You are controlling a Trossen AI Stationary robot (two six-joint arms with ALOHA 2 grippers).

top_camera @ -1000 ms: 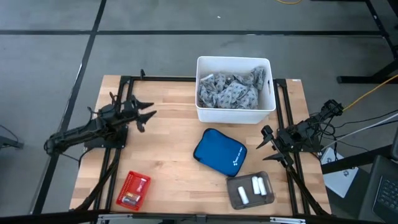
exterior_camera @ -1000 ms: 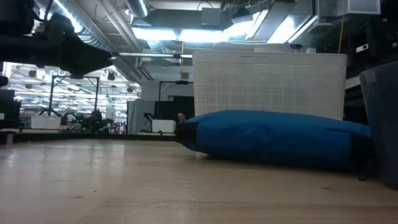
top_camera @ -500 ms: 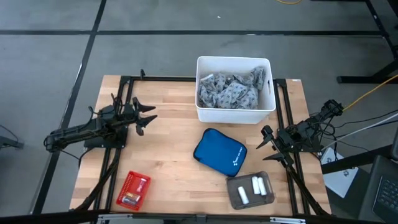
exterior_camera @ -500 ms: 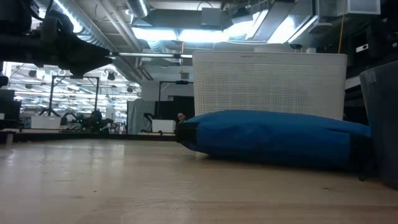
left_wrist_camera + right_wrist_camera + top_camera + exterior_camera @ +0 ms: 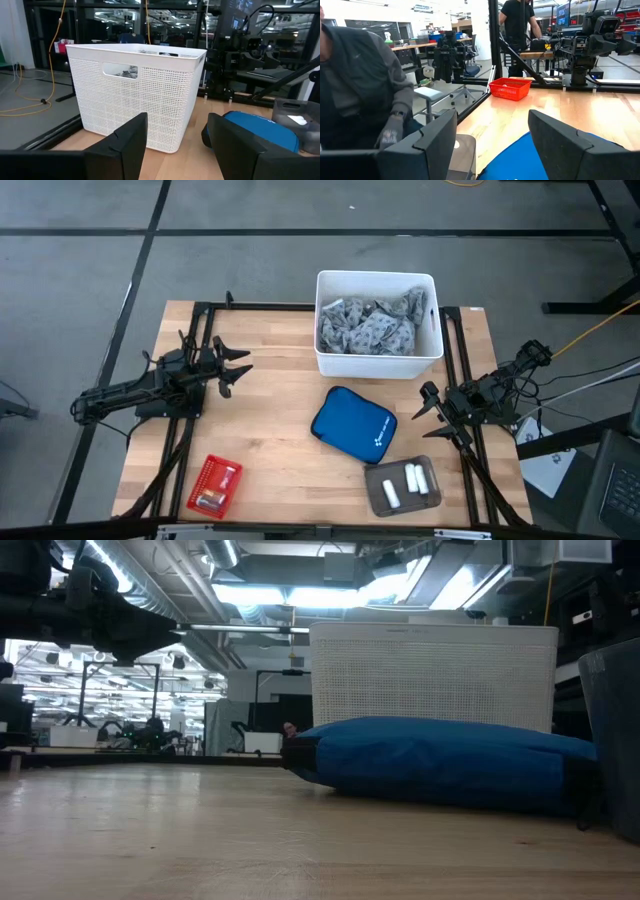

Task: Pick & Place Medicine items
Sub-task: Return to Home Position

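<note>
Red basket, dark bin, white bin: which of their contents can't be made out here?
Red basket: high view, items inside too small to identify.
Dark bin: low view, cut off by the right edge, so the white rolls don't show.
White bin: low view, its wall hides the patterned cloth; blue pouch covers its base.
</note>
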